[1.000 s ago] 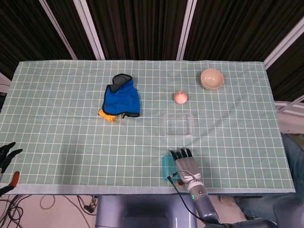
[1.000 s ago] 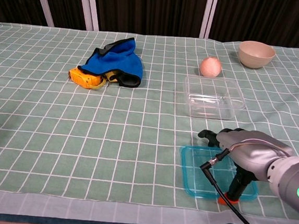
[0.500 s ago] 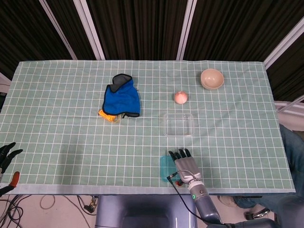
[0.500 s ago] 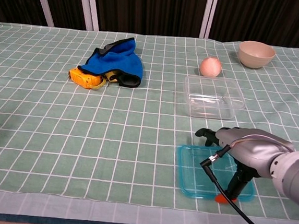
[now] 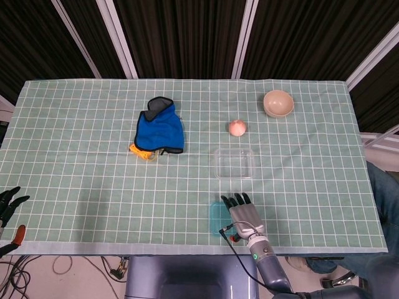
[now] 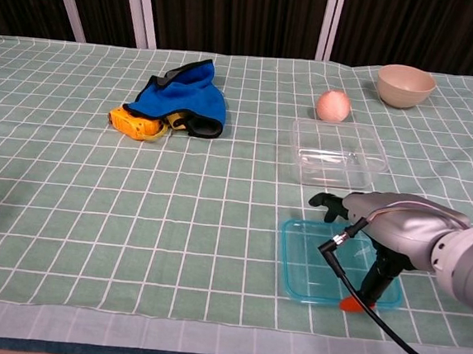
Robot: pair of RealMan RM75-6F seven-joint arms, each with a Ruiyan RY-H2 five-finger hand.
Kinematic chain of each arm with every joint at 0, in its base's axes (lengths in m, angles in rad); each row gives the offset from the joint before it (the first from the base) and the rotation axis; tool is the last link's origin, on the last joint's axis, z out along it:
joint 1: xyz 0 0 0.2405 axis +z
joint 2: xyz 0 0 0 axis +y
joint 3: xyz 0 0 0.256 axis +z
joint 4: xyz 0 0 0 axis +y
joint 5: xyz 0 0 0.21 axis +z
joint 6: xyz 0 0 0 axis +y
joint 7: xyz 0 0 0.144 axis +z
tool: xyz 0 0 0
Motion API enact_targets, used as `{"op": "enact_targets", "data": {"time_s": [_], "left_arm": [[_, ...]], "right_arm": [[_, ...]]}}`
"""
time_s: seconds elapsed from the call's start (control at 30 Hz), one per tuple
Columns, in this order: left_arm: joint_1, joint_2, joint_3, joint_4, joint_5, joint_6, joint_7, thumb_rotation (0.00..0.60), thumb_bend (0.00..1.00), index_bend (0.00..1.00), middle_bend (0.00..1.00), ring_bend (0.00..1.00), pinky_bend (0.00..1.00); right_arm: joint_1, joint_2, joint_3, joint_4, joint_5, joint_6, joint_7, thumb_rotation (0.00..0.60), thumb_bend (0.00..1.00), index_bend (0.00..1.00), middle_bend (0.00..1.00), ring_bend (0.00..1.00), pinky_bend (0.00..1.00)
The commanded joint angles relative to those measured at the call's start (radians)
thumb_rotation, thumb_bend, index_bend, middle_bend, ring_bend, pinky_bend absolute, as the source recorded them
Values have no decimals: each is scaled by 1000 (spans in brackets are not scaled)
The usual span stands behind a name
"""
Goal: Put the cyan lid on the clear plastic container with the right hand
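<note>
The cyan lid lies flat near the table's front edge, right of centre; in the head view only a strip of the cyan lid shows. My right hand covers its right part, fingers stretched over the far rim and thumb down at the near rim, gripping it. From above, the right hand hides most of the lid. The clear plastic container stands uncovered just beyond the fingers, also seen as the container. My left hand hangs off the table's left front corner, fingers spread, holding nothing.
A peach-coloured ball sits behind the container, and a beige bowl stands at the back right. A blue cloth lies over a yellow object at the left centre. A black cable trails from my right wrist.
The lid and my right hand have shifted together a little to the left and away from the front edge, toward the container. The left hand has stayed still.
</note>
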Motion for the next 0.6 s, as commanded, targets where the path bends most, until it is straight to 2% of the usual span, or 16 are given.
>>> {"op": "enact_targets", "data": {"time_s": [0.03,0.6], "left_arm": [[0,0,0,0,0,0,0,600,519,148,0,0,0],[1,-2,-1,0,0,2,4,600,519,148,0,0,0]], "right_arm": [[1,7,1,-9,1,3,0,600,239,16,377,58,0],[11,123,30,-158,-1,63,-22,600,238,41,381,58,0]]}}
